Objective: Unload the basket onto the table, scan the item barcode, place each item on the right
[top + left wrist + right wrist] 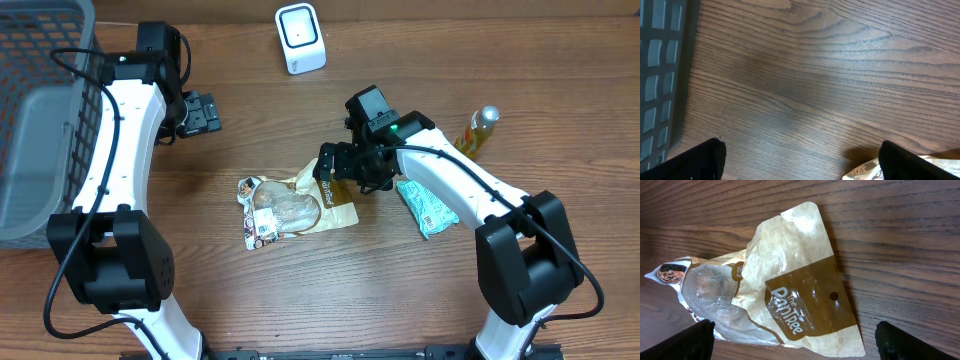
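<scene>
The item is a crinkly bread bag (290, 205) with a brown "Pantree" end, lying flat mid-table; no barcode shows on its upward face. In the right wrist view the bag (790, 285) takes up the centre and left of the frame. My right gripper (345, 170) hovers open over the bag's brown end, its fingers (917, 340) wide on either side and off the bag. The white scanner (300, 38) stands at the table's back edge. My left gripper (200, 112) hangs open over bare wood left of the bag. Its wrist view shows only a bag corner (865, 171) beside the right finger (920, 162).
A grey mesh basket (40, 120) stands at the far left, its wall (660, 75) close to the left gripper. A green packet (425, 207) lies under the right arm. An amber bottle (478, 130) lies at the right.
</scene>
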